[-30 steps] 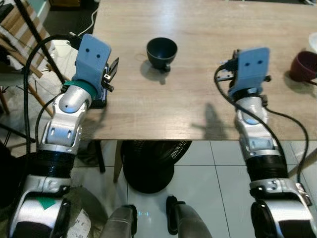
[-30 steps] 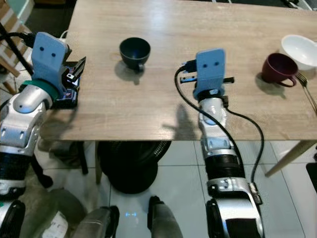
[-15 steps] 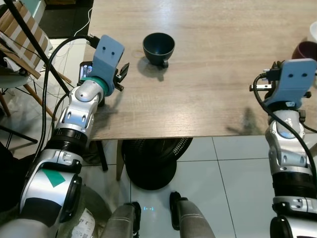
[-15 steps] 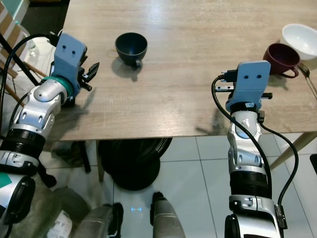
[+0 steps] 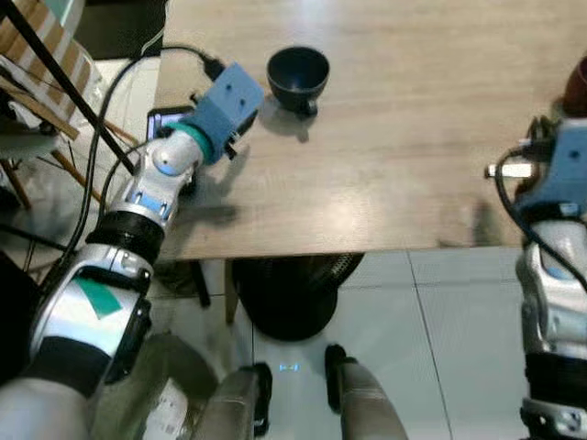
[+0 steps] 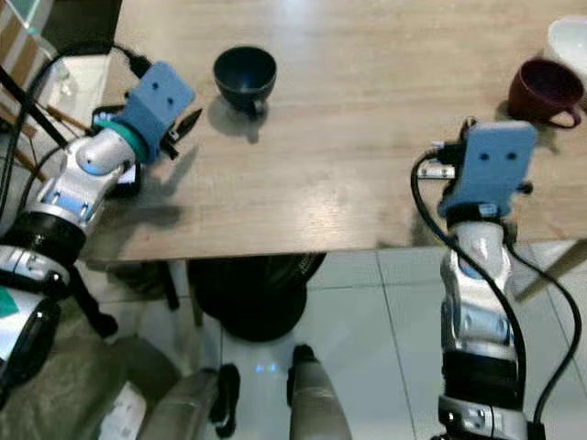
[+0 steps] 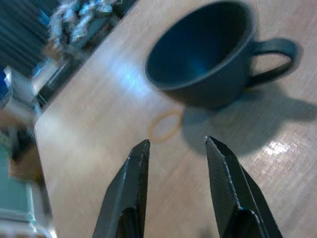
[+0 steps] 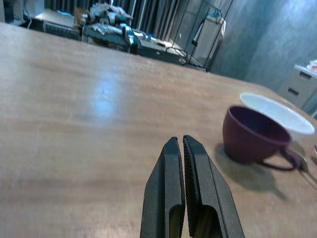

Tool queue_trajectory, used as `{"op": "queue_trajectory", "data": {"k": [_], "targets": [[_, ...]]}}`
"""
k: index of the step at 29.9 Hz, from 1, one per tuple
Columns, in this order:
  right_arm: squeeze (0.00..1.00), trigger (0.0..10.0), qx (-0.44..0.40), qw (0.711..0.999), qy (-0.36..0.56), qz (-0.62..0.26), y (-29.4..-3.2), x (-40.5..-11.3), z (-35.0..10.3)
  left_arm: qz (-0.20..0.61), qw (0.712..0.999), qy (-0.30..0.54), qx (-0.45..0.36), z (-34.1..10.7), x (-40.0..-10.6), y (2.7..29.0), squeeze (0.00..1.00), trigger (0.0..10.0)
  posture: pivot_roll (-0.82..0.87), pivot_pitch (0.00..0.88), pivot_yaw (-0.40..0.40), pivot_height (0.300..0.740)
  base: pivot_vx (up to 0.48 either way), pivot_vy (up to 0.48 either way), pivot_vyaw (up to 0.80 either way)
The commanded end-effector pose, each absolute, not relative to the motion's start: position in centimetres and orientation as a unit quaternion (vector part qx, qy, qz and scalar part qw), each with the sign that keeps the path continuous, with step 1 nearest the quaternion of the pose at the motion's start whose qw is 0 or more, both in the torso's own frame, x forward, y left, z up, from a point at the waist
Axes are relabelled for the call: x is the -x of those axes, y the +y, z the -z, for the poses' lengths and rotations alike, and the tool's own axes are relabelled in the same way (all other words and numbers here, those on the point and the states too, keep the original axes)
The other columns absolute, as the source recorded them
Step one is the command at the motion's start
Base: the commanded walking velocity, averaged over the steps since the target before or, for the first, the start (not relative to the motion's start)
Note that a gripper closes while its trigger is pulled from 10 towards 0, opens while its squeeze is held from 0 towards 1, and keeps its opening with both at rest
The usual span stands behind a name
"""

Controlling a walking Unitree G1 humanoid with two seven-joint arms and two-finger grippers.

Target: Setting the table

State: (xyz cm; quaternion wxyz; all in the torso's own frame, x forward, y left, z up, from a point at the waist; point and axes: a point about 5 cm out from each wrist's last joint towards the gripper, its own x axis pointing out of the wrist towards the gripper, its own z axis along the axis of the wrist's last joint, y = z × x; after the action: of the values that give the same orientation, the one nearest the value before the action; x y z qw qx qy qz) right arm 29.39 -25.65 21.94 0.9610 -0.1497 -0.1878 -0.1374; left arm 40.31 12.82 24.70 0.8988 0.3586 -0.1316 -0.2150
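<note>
A wooden table (image 6: 348,137) stands in front of the robot, and both arms are raised over its near edge. The left hand (image 7: 174,148) sits just beside a dark blue cup (image 7: 208,54), its two black fingers spread apart with nothing between them and aimed at the cup's side. The cup stands upright on the table near the far left corner, handle turned toward the robot, and it casts a shadow on the wood. A thin tan ring, perhaps a rubber band (image 7: 166,125), lies flat on the table between the fingertips and the cup.

The right hand (image 8: 183,144) hangs low over the table well to the right, its fingers pressed together and holding nothing. Ahead of it stands a maroon cup (image 8: 250,134), upright, with its handle pointing toward the table's right end. Just behind that cup rests a white bowl (image 8: 277,111). Under the table, on the tiled floor, sits a round black fan (image 6: 252,293).
</note>
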Motion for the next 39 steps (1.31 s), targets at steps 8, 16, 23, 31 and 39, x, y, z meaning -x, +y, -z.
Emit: {"op": "queue_trajectory", "data": {"k": [8, 16, 23, 31, 39], "targets": [[0.0, 10.0, 0.14, 0.963, -0.179, 0.144, -25.7, -28.3, -21.9, 0.238, 0.854, -0.145, -0.44, -25.3, -40.7, 12.5, 0.0, 10.0, -0.11, 0.243, 0.133, 0.74, 0.0, 0.0, 0.0], [0.0, 10.0, 0.138, 0.964, -0.174, 0.146, -25.5, -27.2, -22.0, 0.241, 0.839, -0.157, -0.463, -26.1, -40.9, 12.2, 0.0, 10.0, -0.14, 0.251, 0.147, 0.74, 0.0, 0.0, 0.0], [0.0, 10.0, 0.139, 0.963, -0.172, 0.152, -25.7, -26.4, -22.2, 0.25, 0.817, -0.169, -0.492, -26.4, -40.9, 12.0, 0.0, 10.0, -0.16, 0.268, 0.158, 0.74, 0.0, 0.0, 0.0], [0.0, 10.0, 0.139, 0.963, -0.165, 0.164, -25.9, -25.2, -22.5, 0.245, 0.787, -0.206, -0.528, -26.3, -40.7, 11.1, 0.0, 10.0, -0.18, 0.292, 0.163, 0.74, 0.0, 0.0, 0.0], [0.0, 10.0, 0.136, 0.963, -0.16, 0.171, -25.9, -24.5, -22.4, 0.233, 0.769, -0.219, -0.554, -26.8, -40.7, 10.9, 0.0, 10.0, -0.18, 0.305, 0.171, 0.74, 0.0, 0.0, 0.0]]}}
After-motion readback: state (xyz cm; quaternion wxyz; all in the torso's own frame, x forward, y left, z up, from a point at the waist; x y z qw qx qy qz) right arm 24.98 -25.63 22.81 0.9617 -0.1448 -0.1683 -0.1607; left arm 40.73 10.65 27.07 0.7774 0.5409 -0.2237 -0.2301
